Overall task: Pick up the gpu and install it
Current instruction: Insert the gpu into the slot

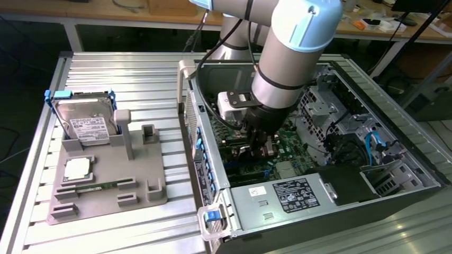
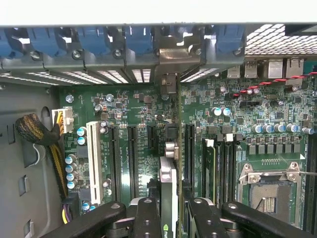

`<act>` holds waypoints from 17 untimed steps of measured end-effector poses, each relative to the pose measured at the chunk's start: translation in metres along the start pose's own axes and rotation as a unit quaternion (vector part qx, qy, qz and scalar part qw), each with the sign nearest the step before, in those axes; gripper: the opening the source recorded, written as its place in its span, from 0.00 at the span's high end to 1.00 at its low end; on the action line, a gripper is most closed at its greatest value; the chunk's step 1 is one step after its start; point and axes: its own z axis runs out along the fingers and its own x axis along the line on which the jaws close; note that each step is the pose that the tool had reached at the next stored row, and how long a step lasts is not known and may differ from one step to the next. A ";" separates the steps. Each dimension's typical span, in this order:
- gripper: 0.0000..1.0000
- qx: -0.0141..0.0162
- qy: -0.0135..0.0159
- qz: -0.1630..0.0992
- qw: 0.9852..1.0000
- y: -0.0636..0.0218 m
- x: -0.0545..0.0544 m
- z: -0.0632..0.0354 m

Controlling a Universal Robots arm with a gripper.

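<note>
Gpu [image 2: 167, 188] is standing on edge inside the open computer case [image 1: 211, 159], showing in the wrist view as a narrow strip running away from the camera toward the case's back wall. The gripper [image 2: 172, 204] is pinching it, with the two dark fingers [image 2: 146, 218] pressing against its flat faces from either side. Gripping it this way is keeping the card upright and its lower edge free, which is what a long slot on the motherboard [image 2: 133, 109] is asking for.

The card is lying in line with the black slots [image 2: 132, 153] beside it, and its far end is pointing at the row of blue clips [image 2: 138, 39] along the back wall, where a metal end plate would be sitting. Whether the lower edge is already sitting in a slot or only hovering above it, I cannot tell.

In the exterior view the arm [image 1: 289, 58] is reaching steeply down into the case, so the card is going in straight rather than at a slant. On the exterior view's left, well apart from the case, a grey tray [image 1: 152, 198] is holding a hard drive [image 1: 88, 124] upright and a small memory stick [image 1: 95, 186] standing on its long edge.
</note>
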 end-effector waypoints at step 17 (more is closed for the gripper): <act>0.73 0.000 0.000 0.000 1.000 0.0034 -0.002 0.0003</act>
